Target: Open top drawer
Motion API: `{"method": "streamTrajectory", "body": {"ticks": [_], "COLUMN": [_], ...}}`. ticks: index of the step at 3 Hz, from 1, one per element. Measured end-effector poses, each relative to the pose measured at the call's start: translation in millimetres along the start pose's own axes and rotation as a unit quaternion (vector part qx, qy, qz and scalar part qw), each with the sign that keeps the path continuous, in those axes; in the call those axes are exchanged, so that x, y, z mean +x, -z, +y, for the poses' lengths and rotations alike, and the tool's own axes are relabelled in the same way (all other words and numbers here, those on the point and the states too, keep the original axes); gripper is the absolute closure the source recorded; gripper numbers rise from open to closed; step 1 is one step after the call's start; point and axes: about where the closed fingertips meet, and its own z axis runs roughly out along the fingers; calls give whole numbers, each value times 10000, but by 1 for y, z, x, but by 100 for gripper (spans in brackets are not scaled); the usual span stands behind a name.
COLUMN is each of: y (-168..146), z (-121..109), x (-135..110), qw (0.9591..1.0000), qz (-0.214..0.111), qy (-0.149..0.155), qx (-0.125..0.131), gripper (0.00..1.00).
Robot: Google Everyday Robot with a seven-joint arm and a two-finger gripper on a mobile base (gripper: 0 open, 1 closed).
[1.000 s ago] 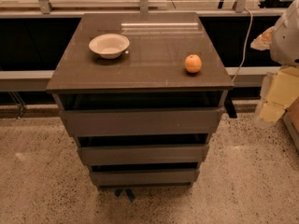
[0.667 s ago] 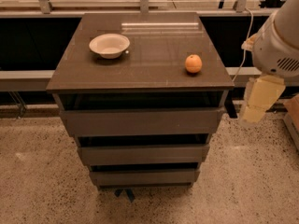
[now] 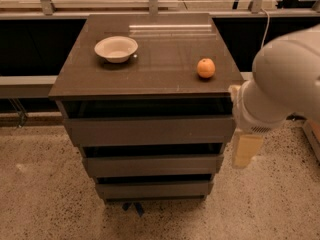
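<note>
The top drawer (image 3: 150, 130) is the widest of three grey-brown drawers in a small cabinet, with a plain flat front and no handle. It sits just under the dark cabinet top (image 3: 165, 79), with a dark gap above its front. My white arm (image 3: 282, 79) reaches in from the right. My gripper (image 3: 247, 150) shows as two beige fingers, one at the arm's upper left and one below the arm. It is just right of the top drawer's right end and apart from it.
A white bowl (image 3: 116, 48) and an orange (image 3: 205, 67) sit on the cabinet top. The mid drawer (image 3: 152, 164) and bottom drawer (image 3: 154, 188) lie below. A speckled floor surrounds the cabinet. A low ledge and rail run behind it.
My arm has swung in from the far right and come down toward the cabinet's right side. The drawers, bowl and orange have not moved.
</note>
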Motion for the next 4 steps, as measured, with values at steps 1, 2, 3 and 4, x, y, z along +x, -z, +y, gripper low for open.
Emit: {"method": "streamTrajectory", "body": {"ticks": [1,2,3,4], "y": [-9,-8,-26,-56], "z": [-5,-6,-2,10], "x": [-7,-8,-24,-38], "qw": [9994,9994,9968,9905], "qz": [-153,-159,-599,-1116], "qy": [184,170,497,705], "qx": [231,243,190,373], "gripper": [0,0,0,0]}}
